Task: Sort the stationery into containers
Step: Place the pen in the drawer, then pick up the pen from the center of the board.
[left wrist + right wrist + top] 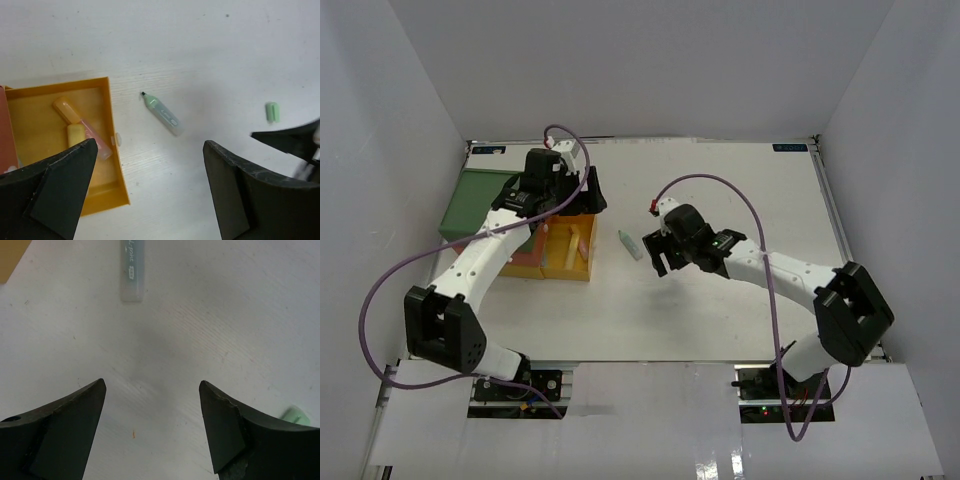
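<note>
Pen sorting looks nearly done. Near: right gripper (152,385) wide open, holding nothing, just short of green pen (133,270) on table (210,315), cap (272,111) off, well apart. Farther: left gripper (150,145) open, empty, over yellow bin (113,150) with pens (82,127) inside.

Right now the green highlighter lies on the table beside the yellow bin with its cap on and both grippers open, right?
Not quite: its cap is off. The left wrist view shows the green highlighter with a bare dark tip and the cap lying apart on the table. It does lie beside the yellow bin, and the left gripper and right gripper are open.
</note>
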